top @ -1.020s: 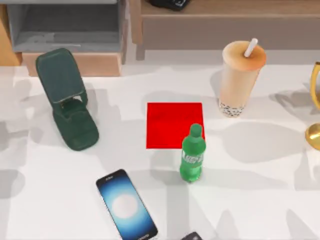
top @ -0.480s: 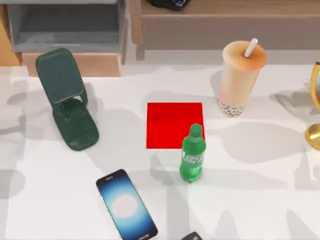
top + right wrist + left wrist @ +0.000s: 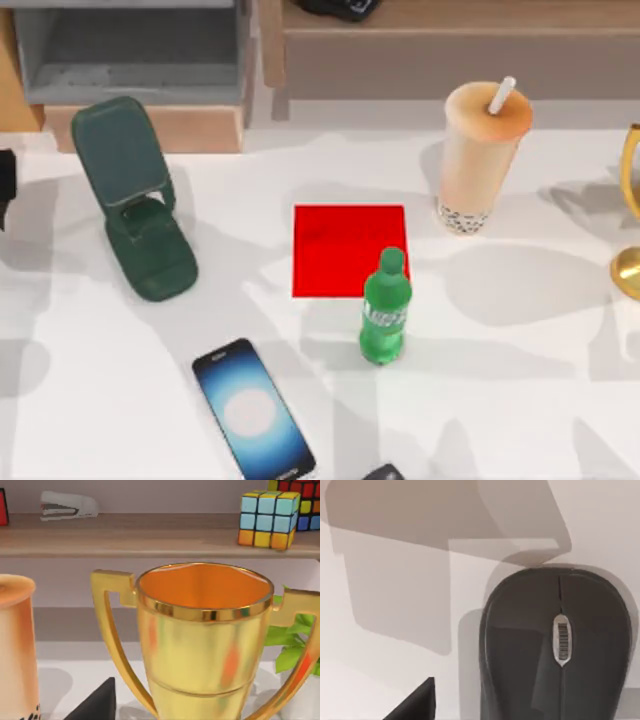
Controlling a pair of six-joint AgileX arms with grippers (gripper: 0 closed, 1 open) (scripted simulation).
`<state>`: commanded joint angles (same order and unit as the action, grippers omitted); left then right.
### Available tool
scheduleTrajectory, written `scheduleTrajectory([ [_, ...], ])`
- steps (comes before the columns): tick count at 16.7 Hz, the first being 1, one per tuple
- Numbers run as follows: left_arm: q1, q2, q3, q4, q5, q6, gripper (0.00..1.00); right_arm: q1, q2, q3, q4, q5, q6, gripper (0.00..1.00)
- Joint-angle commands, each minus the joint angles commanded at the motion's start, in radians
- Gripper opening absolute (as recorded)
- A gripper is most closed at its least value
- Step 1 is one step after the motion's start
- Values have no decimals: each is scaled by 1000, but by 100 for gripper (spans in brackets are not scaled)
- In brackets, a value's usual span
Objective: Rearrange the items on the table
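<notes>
A dark grey mouse lies on the white table, close under my left gripper, of which a dark tip shows. A dark piece of the left arm sits at the table's left edge. The black smartphone with its glowing screen lies flat near the front. The tan bubble-tea cup with a white straw stands upright at the back right, and its side shows beside my right gripper's dark tip.
A green bottle stands at the red mat's front right corner. A dark green phone stand is at the left. A gold trophy stands at the right edge. Shelves with a cube and stapler line the back.
A dark piece of the left arm has come into view at the table's left edge, and the arm shadows have shifted. The phone, cup, bottle and mat have not moved.
</notes>
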<state>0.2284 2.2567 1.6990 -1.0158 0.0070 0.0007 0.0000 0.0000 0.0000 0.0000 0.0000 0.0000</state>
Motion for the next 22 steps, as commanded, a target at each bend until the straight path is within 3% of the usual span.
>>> scheduleTrajectory([
  [7, 27, 10, -47, 58, -1, 23, 100, 0, 0, 0, 0, 0, 0, 100],
  [20, 27, 10, -47, 58, -1, 23, 2, 0, 0, 0, 0, 0, 0, 100],
  [22, 27, 10, -47, 58, -1, 23, 0, 0, 0, 0, 0, 0, 0, 100],
])
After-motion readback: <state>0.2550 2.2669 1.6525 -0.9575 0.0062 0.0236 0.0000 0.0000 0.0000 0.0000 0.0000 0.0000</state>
